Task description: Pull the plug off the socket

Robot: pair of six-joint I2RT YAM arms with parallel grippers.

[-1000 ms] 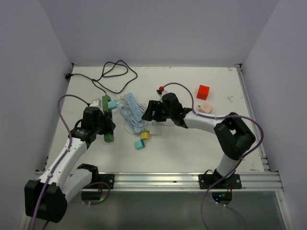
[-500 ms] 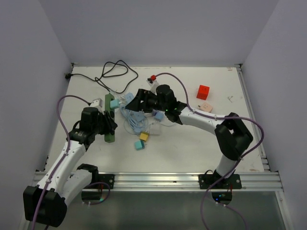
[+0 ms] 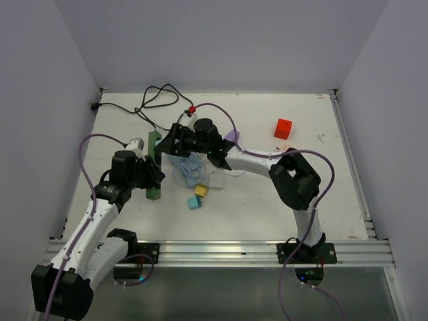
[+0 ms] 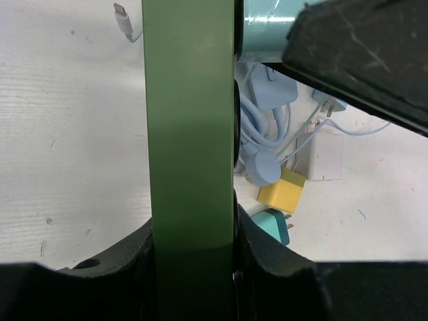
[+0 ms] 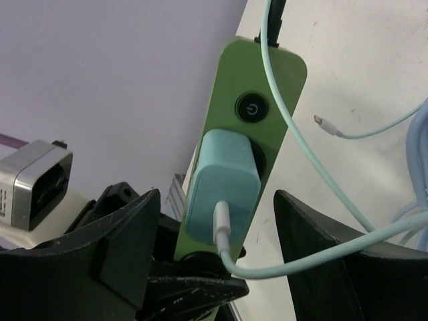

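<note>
The green power strip (image 3: 154, 168) is held up above the left of the table, and my left gripper (image 3: 151, 178) is shut on its near end. In the left wrist view the strip (image 4: 190, 120) runs up between the two fingers of that gripper (image 4: 194, 234). A teal plug (image 5: 224, 184) with a pale cable sits in the strip (image 5: 267, 73) just below the round power button. My right gripper (image 5: 217, 200) is open, with one finger on each side of the plug and not touching it. In the top view this gripper (image 3: 169, 142) covers the plug.
A heap of pale blue cable (image 3: 190, 167), a yellow charger (image 3: 200, 190), a teal charger (image 3: 194, 202) and a white charger (image 3: 215, 180) lie right of the strip. A black cord (image 3: 157, 100) loops at the back left. A red cube (image 3: 283, 128) stands at the back right.
My right arm has swung left from the cable heap to the strip and now has its open fingers either side of the plug. My left gripper has kept its hold on the strip.
</note>
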